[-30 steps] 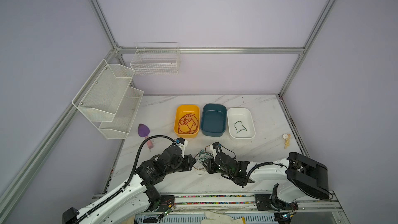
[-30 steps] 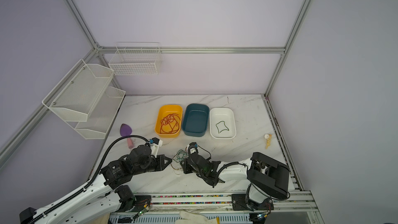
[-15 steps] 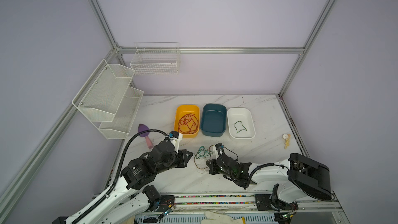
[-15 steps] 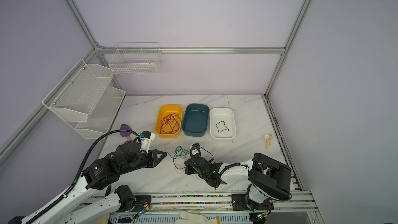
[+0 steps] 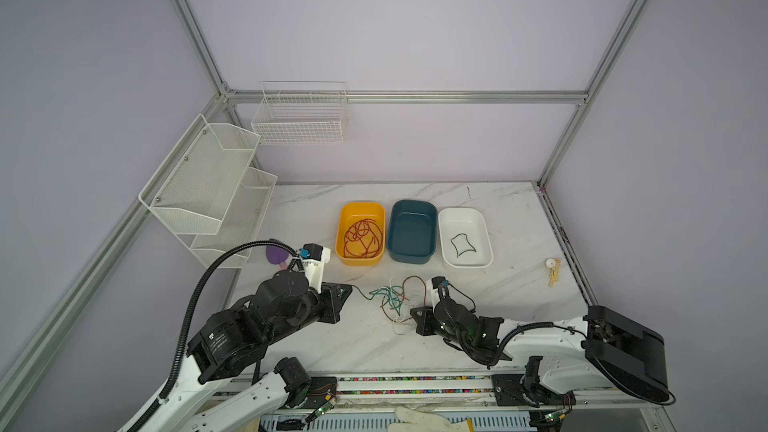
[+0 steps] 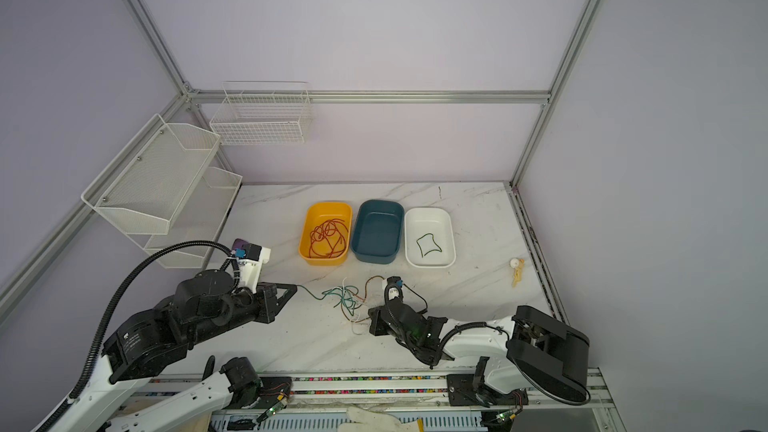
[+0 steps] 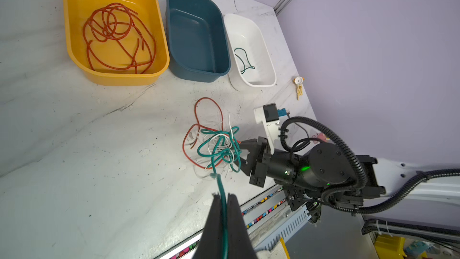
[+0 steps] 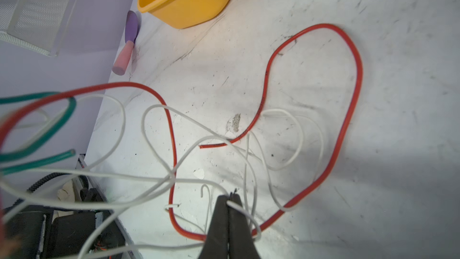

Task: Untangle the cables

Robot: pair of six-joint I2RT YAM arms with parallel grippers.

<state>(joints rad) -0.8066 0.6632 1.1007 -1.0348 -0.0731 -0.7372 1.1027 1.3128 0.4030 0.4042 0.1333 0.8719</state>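
Red cables (image 5: 361, 238) fill our yellow tray (image 5: 341, 222); a tangle (image 5: 392, 299) waits lower centre. Left jaws pinch green cable (image 7: 220, 183), right jaws white cable (image 8: 245, 213).

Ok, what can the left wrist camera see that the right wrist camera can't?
Only the left wrist view shows the white tray holding a green loop, the red coil inside the yellow tray, and the left hand shut on a green cable. Only the right wrist view shows the purple scraper and mesh shelf. Both show the yellow tray, the loose red cable and the right hand, shut on a white cable.
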